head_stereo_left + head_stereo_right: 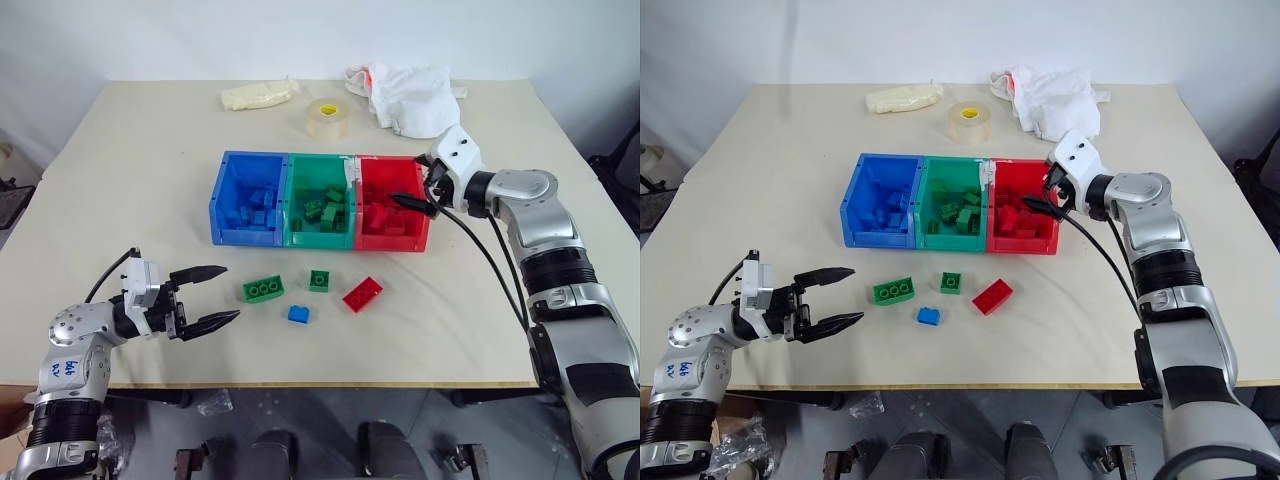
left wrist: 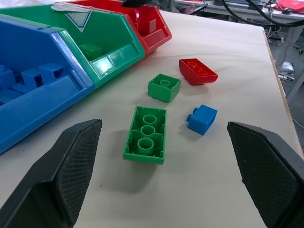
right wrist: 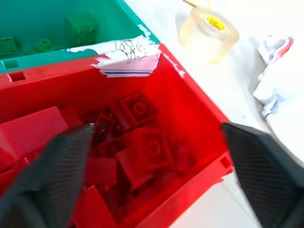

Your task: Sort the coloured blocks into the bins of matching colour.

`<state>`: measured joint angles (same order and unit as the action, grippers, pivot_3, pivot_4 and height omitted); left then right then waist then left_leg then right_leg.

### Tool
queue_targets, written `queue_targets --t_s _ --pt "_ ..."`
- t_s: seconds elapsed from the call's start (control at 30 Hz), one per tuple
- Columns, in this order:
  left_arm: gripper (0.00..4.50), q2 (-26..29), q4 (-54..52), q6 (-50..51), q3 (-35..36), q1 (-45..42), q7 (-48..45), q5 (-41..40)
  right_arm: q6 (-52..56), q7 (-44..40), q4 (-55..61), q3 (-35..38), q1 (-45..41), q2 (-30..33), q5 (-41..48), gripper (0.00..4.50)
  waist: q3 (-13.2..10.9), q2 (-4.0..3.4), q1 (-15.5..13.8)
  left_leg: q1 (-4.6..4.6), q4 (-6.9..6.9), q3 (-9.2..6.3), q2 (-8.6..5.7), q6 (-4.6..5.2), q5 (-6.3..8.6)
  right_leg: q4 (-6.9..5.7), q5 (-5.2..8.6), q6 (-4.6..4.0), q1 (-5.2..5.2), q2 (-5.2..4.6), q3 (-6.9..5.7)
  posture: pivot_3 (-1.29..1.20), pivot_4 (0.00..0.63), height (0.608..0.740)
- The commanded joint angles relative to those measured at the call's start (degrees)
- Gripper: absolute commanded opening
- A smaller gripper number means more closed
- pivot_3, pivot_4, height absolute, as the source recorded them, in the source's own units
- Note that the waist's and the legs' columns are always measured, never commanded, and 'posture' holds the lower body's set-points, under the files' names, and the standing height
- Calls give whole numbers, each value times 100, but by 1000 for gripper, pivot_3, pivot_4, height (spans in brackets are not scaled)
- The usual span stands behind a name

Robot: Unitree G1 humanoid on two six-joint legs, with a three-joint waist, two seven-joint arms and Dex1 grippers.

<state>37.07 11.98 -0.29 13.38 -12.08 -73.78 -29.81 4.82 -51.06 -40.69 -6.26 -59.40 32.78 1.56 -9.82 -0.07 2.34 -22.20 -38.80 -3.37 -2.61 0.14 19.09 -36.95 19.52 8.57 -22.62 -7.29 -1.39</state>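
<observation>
Both arms are silver-grey metal with black ribbed joints and white wrist housings. Each gripper (image 1: pixel 220 295) (image 1: pixel 420 200) has two black textured fingers. Black cables run along them; blue handwriting marks the left arm.

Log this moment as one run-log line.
right gripper: open over red bin | left gripper: open, empty | four blocks left on table
</observation>
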Motion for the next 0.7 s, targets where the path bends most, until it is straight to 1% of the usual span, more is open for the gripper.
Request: queue_targets --t_s 0.03,0.07,0.13,0.17,0.23,0.27,0.33,0.4,0.5,0.6,0.7 --pt "4500 69 -78 -40 91 34 -77 -76 120 -418 948 210 472 285 274 4472 0 0 -19 0 0 -3 0 0 0 1 0 0 2 0 -2 0 150 740" --pt "4500 78 -64 -39 98 33 -92 -78 262 -525 1267 251 658 350 367 4472 0 0 -42 0 -1 -6 0 0 0 0 0 0 2 0 -3 0 150 740" --pt "4500 99 -14 -40 107 13 -123 -74 695 -852 2218 433 1306 634 732 4472 0 0 -74 -2 -3 -7 -2 0 0 2 0 0 4 -2 -4 0 150 740" --pt "4500 112 34 -42 113 -8 -142 -67 1024 -1089 2832 632 1812 873 1053 4472 0 0 -98 -5 -4 -8 -2 0 0 2 0 0 3 -3 -4 0 150 740" --pt "4500 126 110 -52 120 -37 -173 -52 1481 -1353 3691 968 2554 1215 1529 4472 0 -1 -140 -12 -10 -27 -5 1 0 5 0 0 9 -7 -20 0 150 740" --pt "4500 133 141 -59 127 -42 -190 -49 1629 -1394 3973 1089 2798 1321 1690 4472 -1 -1 -159 -13 -12 -28 -7 1 1 6 0 0 10 -9 -21 0 150 740" --pt "4500 146 229 -75 121 -57 -231 -37 1993 -1610 4567 1579 3699 1756 2018 4472 -1 -1 -194 -13 -19 -27 -8 2 1 8 0 0 16 -10 -21 0 150 740" --pt "4500 149 294 -88 108 -75 -256 -32 2177 -1822 4905 2023 4529 2100 2211 4472 -1 -1 -228 -11 -19 -27 -6 2 1 18 0 0 20 -8 -20 0 150 740" --pt "4500 143 366 -108 95 -99 -289 -18 2082 -2109 4995 2577 5651 2473 2217 4472 -1 -1 -239 -8 -18 -23 -7 4 1 26 0 0 25 -9 -19 0 150 740" --pt "4500 150 430 -127 87 -135 -315 -8 1987 -2149 4942 2891 6136 2640 2180 4472 -1 0 -217 -4 -17 -14 -6 6 1 39 0 0 26 -8 -12 0 150 740" --pt "4500 157 481 -131 83 -192 -327 2 2022 -2051 4970 2923 6126 2682 2211 4472 -1 0 -195 6 -15 9 6 6 1 40 0 0 25 1 1 0 150 740"
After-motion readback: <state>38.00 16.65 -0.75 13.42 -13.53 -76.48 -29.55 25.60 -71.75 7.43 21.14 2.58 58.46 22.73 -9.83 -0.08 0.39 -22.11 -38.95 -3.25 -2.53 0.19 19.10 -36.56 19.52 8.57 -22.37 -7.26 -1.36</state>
